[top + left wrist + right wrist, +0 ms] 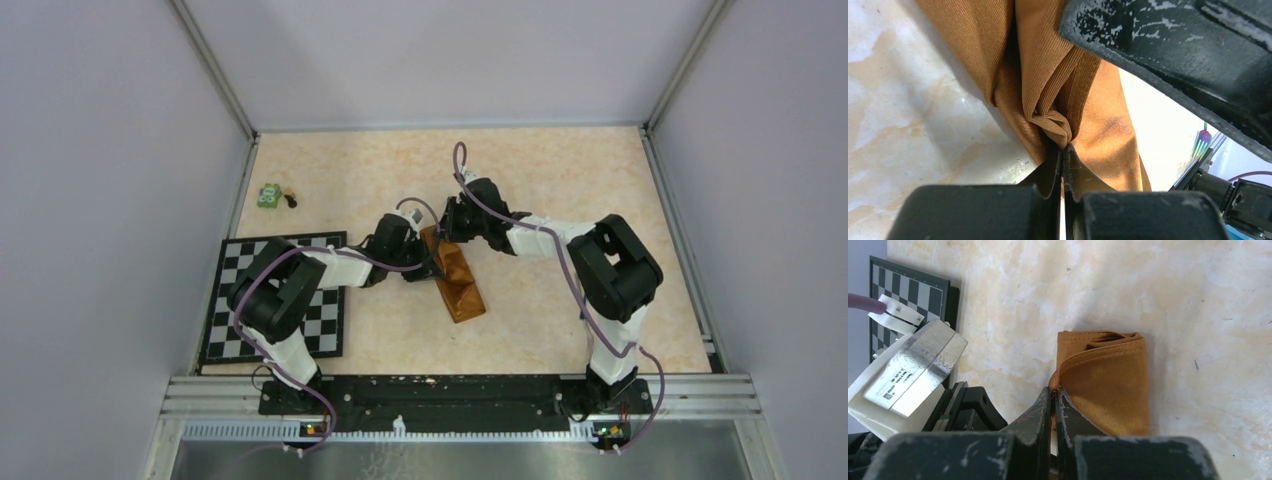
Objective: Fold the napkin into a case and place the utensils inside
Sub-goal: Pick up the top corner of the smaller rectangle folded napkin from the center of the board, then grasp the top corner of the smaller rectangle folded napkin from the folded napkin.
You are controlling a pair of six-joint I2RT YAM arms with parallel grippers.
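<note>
I am clenching my left claw [1062, 159] on the napkin [1108, 135]; its two fingers are pressing together, and a bunched fold of the rust-orange cloth is running down between their tips. I am clenching my right claw [1054, 401] too; in the right wrist view its tips are pinching the hem at one corner of the cloth. The napkin is lying on the table [560, 180] as a narrow folded rectangle between my two arms, to the right of the checkered mat [330, 318] and apart from it; my left claw is gripping its left side and my right claw its far end. A utensil [1203, 141] with a rainbow fork head is showing beyond the cloth in the left wrist view; I cannot tell what it is resting on. A green toy [268, 195] is sitting near the far left corner, well apart from the napkin.
</note>
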